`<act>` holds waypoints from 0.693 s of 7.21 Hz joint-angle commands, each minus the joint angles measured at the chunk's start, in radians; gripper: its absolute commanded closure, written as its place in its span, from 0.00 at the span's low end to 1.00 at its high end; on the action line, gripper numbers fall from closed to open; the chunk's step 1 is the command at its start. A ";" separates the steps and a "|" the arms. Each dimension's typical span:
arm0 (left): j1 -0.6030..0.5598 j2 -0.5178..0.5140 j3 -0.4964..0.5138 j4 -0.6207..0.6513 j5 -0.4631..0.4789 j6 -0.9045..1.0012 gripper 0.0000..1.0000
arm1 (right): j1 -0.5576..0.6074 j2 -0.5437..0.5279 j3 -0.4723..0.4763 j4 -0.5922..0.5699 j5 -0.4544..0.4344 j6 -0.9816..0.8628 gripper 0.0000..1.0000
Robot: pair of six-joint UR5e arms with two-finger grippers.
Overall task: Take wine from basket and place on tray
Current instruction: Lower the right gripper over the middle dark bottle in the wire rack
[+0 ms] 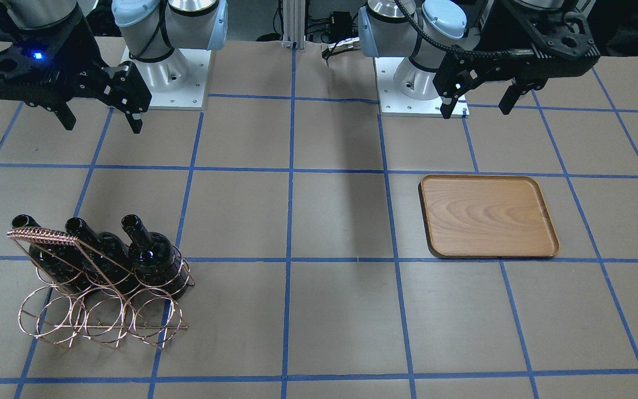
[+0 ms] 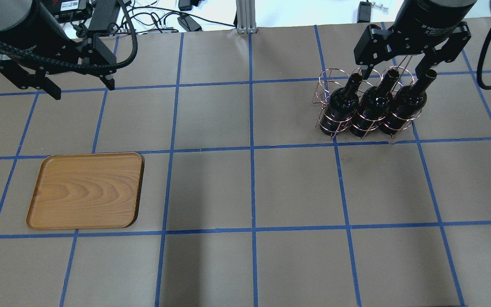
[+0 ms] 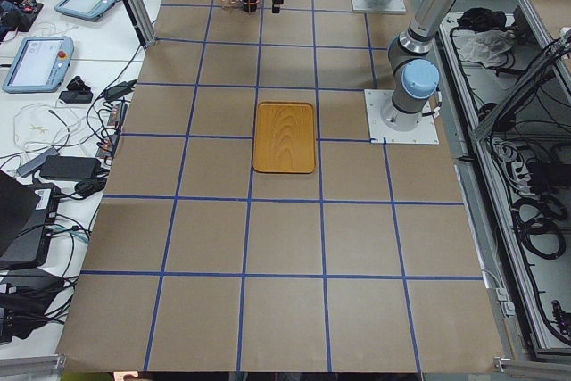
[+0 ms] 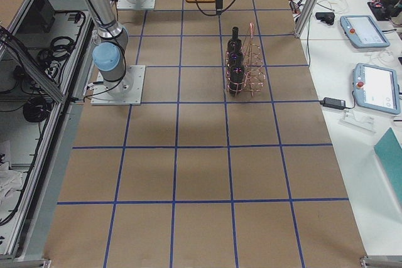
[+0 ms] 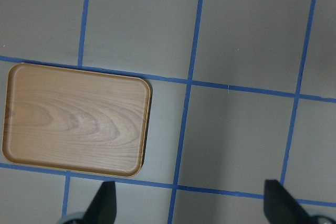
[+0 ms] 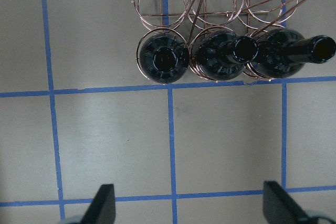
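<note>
Three black wine bottles [image 1: 153, 255] [image 2: 371, 104] [image 6: 163, 59] stand tilted in one row of the copper wire basket [image 1: 103, 318] [image 2: 326, 83] [image 6: 160, 1]. The basket's other row of rings is empty. The wooden tray [image 1: 488, 216] [image 2: 85, 189] [image 5: 73, 119] lies flat and empty. My right gripper [image 1: 102, 126] [image 2: 392, 74] [image 6: 191, 205] is open and empty, held high on the robot's side of the basket. My left gripper [image 1: 477, 110] [image 2: 83, 90] [image 5: 191, 205] is open and empty, held high on the basket's side of the tray.
The brown table has a blue tape grid. The two arm base plates [image 1: 169, 83] [image 1: 418, 91] sit at the robot's edge. Benches with tablets [image 3: 36, 60] [image 4: 377, 86] and cables stand beyond the far table edge.
</note>
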 commanded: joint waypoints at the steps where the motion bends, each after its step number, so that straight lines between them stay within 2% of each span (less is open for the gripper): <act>1: 0.000 0.000 0.000 0.000 0.000 0.000 0.00 | 0.001 -0.011 0.007 0.012 0.004 -0.013 0.00; 3: 0.000 0.000 0.000 0.000 0.000 0.000 0.00 | -0.002 -0.019 0.063 -0.011 0.007 -0.010 0.00; 5: 0.000 0.000 0.000 0.000 0.000 0.000 0.00 | -0.008 0.007 0.064 -0.015 -0.005 -0.017 0.00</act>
